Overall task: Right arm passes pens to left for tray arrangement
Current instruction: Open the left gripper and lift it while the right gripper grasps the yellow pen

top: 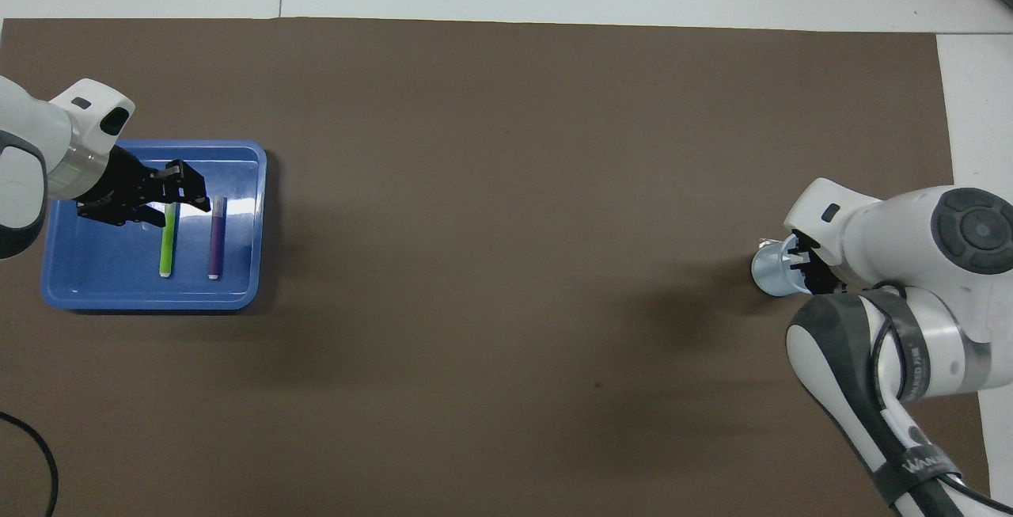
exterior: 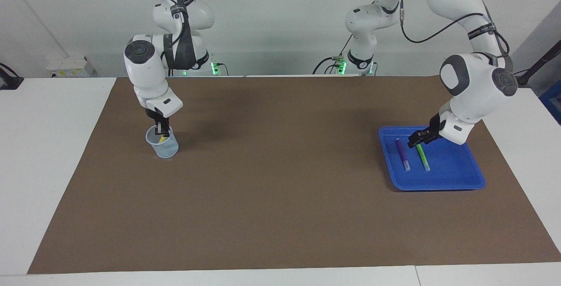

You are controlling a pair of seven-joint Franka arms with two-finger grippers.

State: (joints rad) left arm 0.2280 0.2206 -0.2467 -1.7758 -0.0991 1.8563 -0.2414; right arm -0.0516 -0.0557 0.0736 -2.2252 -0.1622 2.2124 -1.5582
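The blue tray point(exterior: 438, 186) sits toward the left arm's end of the table, and also shows in the overhead view point(top: 150, 301). The purple pen point(exterior: 402, 153) point(top: 215, 246) and the light green pen point(exterior: 423, 157) point(top: 167, 244) lie side by side in it. My left gripper point(exterior: 415, 140) point(top: 186, 188) is well above the tray, over the green pen's end farther from the robots. My right gripper point(exterior: 163, 130) point(top: 803, 260) reaches down into a small pale blue cup point(exterior: 165, 149) point(top: 769, 273). The yellow pen point(exterior: 162, 139) stands in that cup at the gripper's tip.
A brown mat point(exterior: 280, 189) covers the table between the cup and the tray. White table surface point(exterior: 52, 154) borders the mat on all sides but the robots' side.
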